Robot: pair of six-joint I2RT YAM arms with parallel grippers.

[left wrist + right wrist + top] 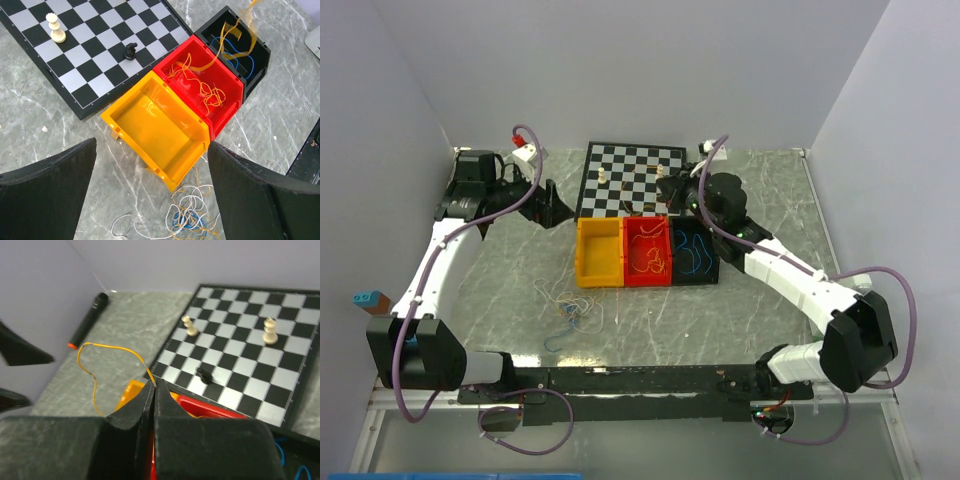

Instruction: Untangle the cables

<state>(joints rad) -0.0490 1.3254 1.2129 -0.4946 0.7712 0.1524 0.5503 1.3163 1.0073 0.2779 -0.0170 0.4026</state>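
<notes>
1. The right gripper (154, 387) has its fingers pressed together, and one orange-yellow wire (115, 346) is pinched at their very tips.
2. From the pinch the wire is carried out in an arc to one side of the fingers and then drops back below them. Its length therefore hangs mostly downward rather than along the fingers.
3. The red bin (215, 409), in which other orange wires are already laid, is seen beneath those fingertips. A release into it is judged to be the step in hand, and it depends on the hanging loop being kept over that compartment.
4. The left gripper (152, 145) has its fingers spread wide, and nothing is held between them.
5. The remaining tangle of cables (187, 217) is laid on the table under the gap between the left fingers, nearer the wrist than the tips. It is just beside the yellow bin (150, 125) and well apart from the right fingers, so the left arm is judged the nearer one for it.
</notes>
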